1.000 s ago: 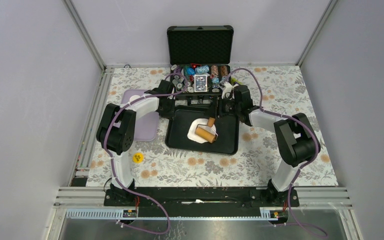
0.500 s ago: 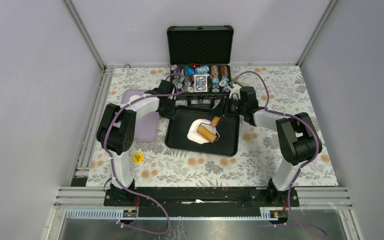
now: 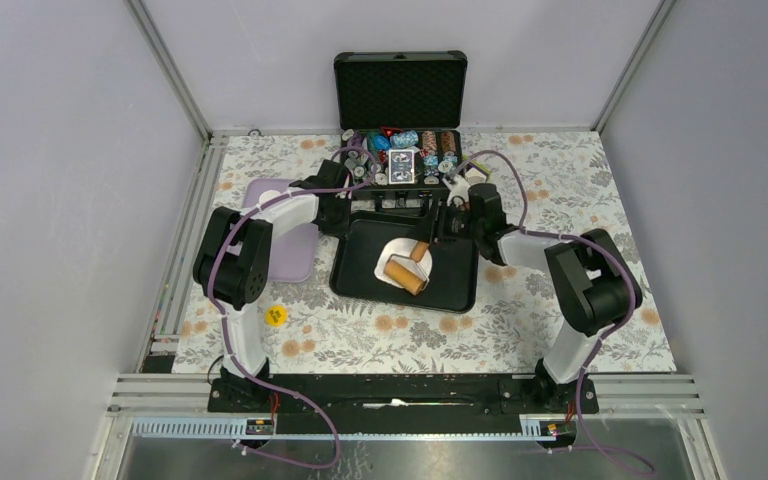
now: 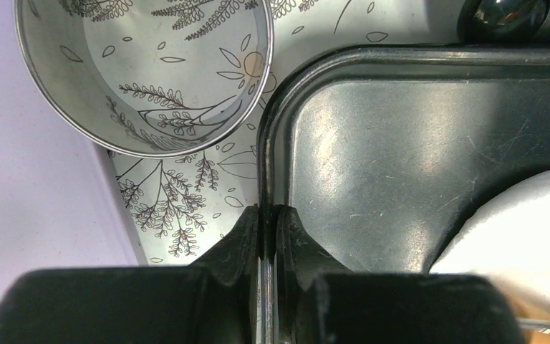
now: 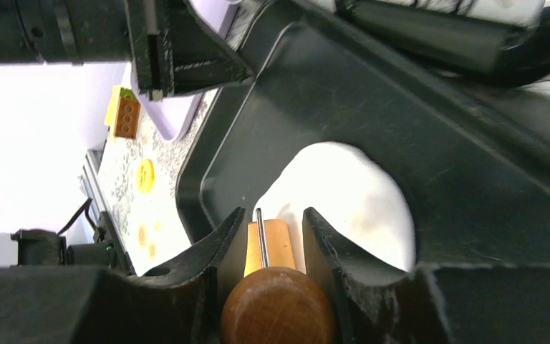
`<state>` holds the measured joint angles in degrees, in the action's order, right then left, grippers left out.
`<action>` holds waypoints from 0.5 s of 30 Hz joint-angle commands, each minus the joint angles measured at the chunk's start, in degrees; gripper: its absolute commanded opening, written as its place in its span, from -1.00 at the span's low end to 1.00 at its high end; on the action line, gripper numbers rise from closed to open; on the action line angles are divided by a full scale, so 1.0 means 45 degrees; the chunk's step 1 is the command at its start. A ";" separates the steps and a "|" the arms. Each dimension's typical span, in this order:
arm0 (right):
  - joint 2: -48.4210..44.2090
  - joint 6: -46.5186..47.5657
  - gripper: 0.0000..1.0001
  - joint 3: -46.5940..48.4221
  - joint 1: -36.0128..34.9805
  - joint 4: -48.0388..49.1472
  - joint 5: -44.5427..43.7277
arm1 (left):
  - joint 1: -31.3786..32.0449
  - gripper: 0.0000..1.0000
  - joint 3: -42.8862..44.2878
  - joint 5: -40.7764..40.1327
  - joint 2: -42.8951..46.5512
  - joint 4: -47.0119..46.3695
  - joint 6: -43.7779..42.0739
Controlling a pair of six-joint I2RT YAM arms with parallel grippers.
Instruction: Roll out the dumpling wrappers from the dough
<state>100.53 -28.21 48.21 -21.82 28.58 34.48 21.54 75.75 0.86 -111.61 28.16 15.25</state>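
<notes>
We count two robot arms: one left arm (image 3: 232,262) and one right arm (image 3: 592,280). We count one black tray (image 3: 360,282), two pieces of white dough (image 3: 392,253) and one wooden rolling pin (image 3: 407,275). We also count one steel ring cutter (image 4: 154,132), one lilac board (image 3: 295,262), one yellow disc (image 3: 276,316), one small brown-and-yellow block (image 5: 124,116), one open black case (image 3: 400,90) and one card box (image 3: 401,163). The chips (image 3: 430,140) are too small for us to count.

Matt dough (image 5: 344,186), glossy scuffed tray (image 4: 401,143)
</notes>
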 commanded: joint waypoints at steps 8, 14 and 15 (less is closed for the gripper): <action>0.0861 0.1778 -1.00 -0.0926 -0.1074 -0.1266 -0.2127 | 0.0115 -1.00 -0.0247 -0.0684 -0.0375 0.0441 -0.0457; -0.0644 0.0690 -1.00 -0.0082 0.0193 -0.0599 -0.0177 | 0.0116 -1.00 -0.0263 -0.0680 -0.0357 0.0441 -0.0458; -0.0925 0.0476 -1.00 -0.0094 0.0459 -0.0273 -0.0271 | 0.0116 -1.00 -0.0242 -0.0680 -0.0376 0.0441 -0.0458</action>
<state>100.64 -29.87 47.62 -24.47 28.73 36.36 21.69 75.75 0.84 -111.61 28.14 14.83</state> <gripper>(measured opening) 0.390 0.081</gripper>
